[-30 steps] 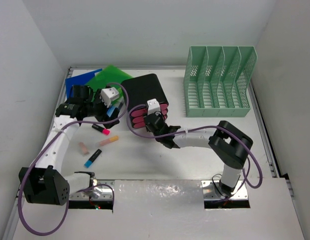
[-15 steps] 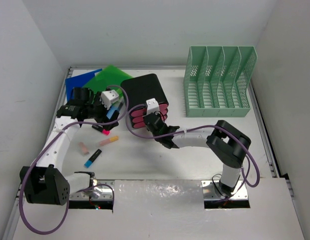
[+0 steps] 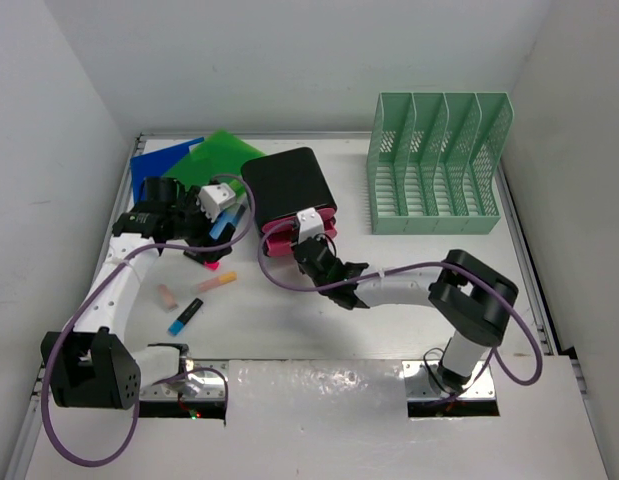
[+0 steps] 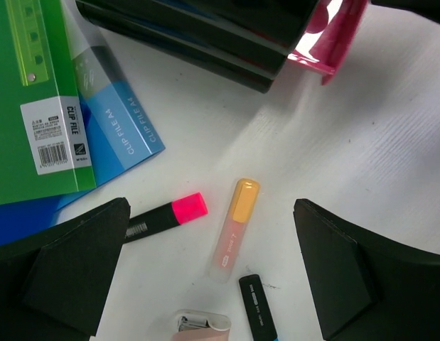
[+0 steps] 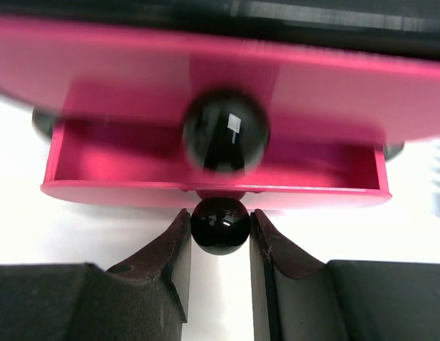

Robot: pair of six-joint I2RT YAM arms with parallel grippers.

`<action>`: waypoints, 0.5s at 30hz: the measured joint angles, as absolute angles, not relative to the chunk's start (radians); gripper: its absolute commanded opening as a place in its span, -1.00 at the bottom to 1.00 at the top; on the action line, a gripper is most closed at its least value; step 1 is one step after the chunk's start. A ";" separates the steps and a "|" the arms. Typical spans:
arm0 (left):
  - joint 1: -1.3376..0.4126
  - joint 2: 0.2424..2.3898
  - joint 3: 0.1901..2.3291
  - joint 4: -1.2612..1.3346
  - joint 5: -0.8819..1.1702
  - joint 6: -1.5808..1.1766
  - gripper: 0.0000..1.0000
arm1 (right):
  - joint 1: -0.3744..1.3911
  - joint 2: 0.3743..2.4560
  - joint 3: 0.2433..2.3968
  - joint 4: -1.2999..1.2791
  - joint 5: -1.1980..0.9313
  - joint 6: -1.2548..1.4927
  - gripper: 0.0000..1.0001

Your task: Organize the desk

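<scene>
The white desk (image 3: 389,290) holds a black box of pink drawers (image 3: 289,185). My right gripper (image 3: 311,252) is shut on the black knob (image 5: 220,226) of the middle pink drawer (image 5: 212,167), which stands pulled out and looks empty. My left gripper (image 3: 207,240) is open and empty; in the left wrist view it (image 4: 209,241) hangs over an orange-capped highlighter (image 4: 235,227), a pink-capped black marker (image 4: 166,215), a black and blue marker (image 4: 256,302) and a pale pink item (image 4: 198,325), all lying loose on the desk.
A green folder (image 3: 214,155) and a blue folder (image 3: 159,160) lie at the back left. A mint-green mesh file rack (image 3: 434,165) stands at the back right. White walls close in the left, back and right sides.
My right gripper has drawn back toward the near edge with the knob, and the middle pink drawer has slid out of the box. The left arm has barely moved.
</scene>
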State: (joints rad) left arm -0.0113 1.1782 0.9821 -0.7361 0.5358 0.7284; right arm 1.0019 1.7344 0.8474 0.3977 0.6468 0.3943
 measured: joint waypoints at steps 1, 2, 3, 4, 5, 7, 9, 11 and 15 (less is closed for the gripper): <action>-0.011 1.179 0.981 -0.738 0.532 0.735 0.96 | 1.011 1.723 0.837 0.387 0.651 0.394 -1.00; -0.011 1.179 0.980 -0.741 0.529 0.742 0.94 | 1.021 1.708 0.826 0.377 0.654 0.394 -1.00; -0.011 1.179 0.980 -0.745 0.527 0.752 0.94 | 1.030 1.696 0.815 0.367 0.656 0.395 -1.00; -0.011 1.179 0.979 -0.752 0.527 0.762 0.91 | 1.038 1.683 0.804 0.358 0.655 0.397 -1.00; -0.011 1.179 0.976 -0.756 0.527 0.774 0.87 | 1.046 1.671 0.793 0.351 0.655 0.400 -1.00; -0.011 1.178 0.962 -0.764 0.523 0.801 0.72 | 1.063 1.645 0.771 0.334 0.655 0.407 -1.00; -0.011 1.178 0.939 -0.767 0.512 0.819 0.65 | 1.081 1.620 0.746 0.319 0.656 0.413 -0.99; -0.011 1.179 0.905 -0.766 0.494 0.833 0.64 | 1.100 1.600 0.725 0.300 0.657 0.420 -0.90; -0.011 1.186 0.842 -0.761 0.463 0.858 0.65 | 1.141 1.557 0.685 0.260 0.675 0.432 -0.19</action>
